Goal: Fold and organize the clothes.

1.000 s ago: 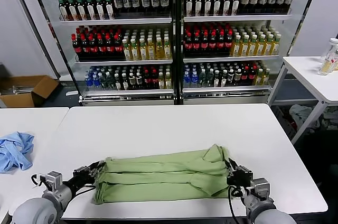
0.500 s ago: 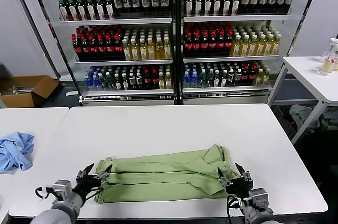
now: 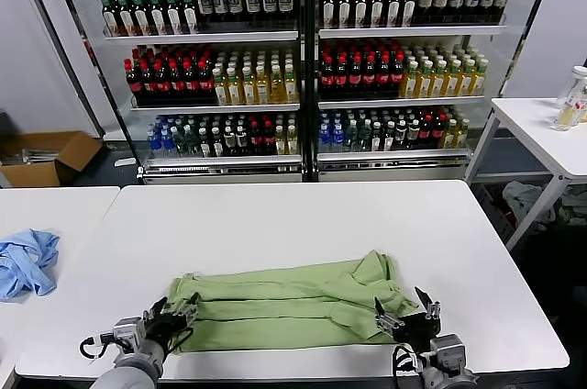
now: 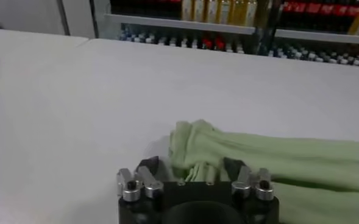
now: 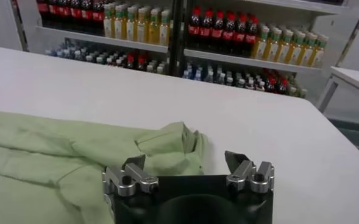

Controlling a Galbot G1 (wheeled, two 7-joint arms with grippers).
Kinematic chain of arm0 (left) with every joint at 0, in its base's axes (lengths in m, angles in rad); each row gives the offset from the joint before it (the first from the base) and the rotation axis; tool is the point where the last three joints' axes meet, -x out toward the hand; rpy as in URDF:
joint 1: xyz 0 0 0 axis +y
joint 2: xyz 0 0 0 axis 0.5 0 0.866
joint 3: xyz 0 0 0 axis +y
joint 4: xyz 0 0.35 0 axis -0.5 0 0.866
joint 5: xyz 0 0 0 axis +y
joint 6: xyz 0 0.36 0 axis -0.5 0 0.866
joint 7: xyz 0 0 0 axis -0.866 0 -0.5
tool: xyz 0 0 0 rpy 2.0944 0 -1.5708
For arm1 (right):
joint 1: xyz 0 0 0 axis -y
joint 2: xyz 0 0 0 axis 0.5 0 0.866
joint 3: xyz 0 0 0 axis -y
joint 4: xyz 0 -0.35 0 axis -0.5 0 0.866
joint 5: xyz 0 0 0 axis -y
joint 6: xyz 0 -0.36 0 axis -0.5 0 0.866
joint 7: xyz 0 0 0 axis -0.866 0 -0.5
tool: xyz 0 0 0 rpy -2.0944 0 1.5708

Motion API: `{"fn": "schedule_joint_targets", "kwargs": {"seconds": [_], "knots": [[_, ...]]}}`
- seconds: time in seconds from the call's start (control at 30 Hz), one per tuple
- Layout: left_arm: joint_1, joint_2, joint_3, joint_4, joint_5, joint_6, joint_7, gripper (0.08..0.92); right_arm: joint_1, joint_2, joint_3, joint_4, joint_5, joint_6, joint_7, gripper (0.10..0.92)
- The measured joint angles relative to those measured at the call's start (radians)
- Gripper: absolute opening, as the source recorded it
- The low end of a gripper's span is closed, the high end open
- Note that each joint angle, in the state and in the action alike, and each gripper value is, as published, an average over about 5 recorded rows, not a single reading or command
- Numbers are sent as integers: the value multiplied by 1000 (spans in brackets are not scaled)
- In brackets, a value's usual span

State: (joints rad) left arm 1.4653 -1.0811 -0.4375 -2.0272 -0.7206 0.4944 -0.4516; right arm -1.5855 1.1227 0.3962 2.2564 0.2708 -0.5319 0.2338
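At the bottom of your head view, the left gripper (image 3: 170,317) and right gripper (image 3: 404,314) sit spread, empty, flanking the folded green shirt (image 3: 289,302).

Soft matt green cloth, creased: shirt (image 3: 292,305). Smooth, faintly glossy white surface (image 3: 275,224). Matt black bodies, bare metal knuckles: left gripper (image 4: 190,167), right gripper (image 5: 186,161).
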Motion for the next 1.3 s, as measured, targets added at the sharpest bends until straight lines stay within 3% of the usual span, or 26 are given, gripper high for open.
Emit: {"fn": "schedule_joint_targets", "kwargs": {"seconds": [0.37,0.63,1.03,1.3], "knots": [[-8,-25,35,-6,-10,12,-41,338,-10,3,-2,6,-11,2,1,823],[-12,-22,31,1,89,21,-3,124,-11,-6,4,14,-13,2,2,823],[49,62,-218,-18,272,47,77,101,1,-15,6,15,-15,0,3,823],[67,77,-319,-78,227,62,67,101,-5,-17,15,24,-15,-3,5,823]]}}
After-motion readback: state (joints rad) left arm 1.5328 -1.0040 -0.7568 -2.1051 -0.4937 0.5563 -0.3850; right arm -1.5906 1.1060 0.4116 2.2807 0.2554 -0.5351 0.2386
